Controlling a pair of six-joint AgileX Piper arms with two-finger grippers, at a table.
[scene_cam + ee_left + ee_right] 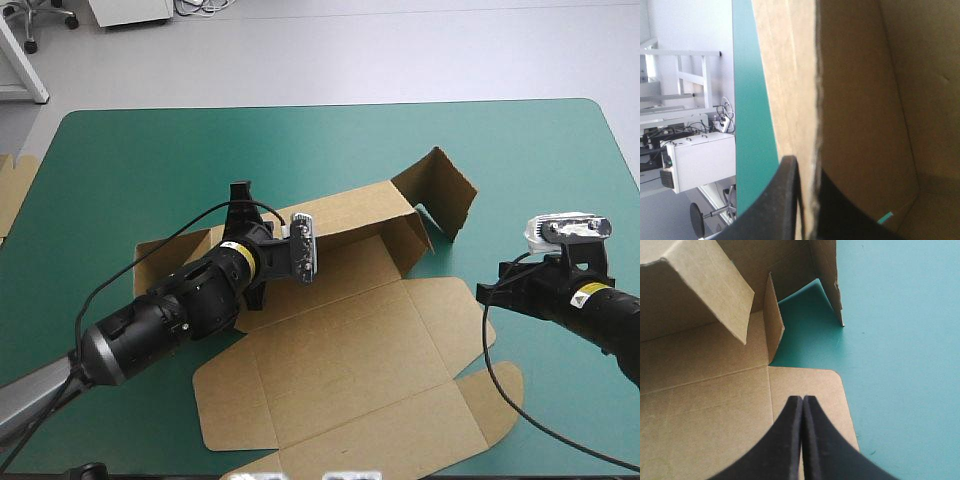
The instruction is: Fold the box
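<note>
1. Your left pincer (806, 169) grips the raised wall (350, 212) of the box (340, 340), which lies mostly flat below it.
2. Your right pincer (802, 399) is closed and empty, at the edge of a side flap (812, 382).
3. Light, stiff board will probably bend only at its creases, so hold it by the flap edges.

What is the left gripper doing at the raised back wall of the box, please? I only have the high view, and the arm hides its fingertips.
Observer: The left gripper is shut on the box. The left wrist view shows the edge of the raised wall pinched between its two fingers.
Operator: Thank you. Is the right gripper holding anything?
Observer: No. The right gripper is shut and empty, and its tips meet over the flat side flap, near the flap's rounded corner.
</note>
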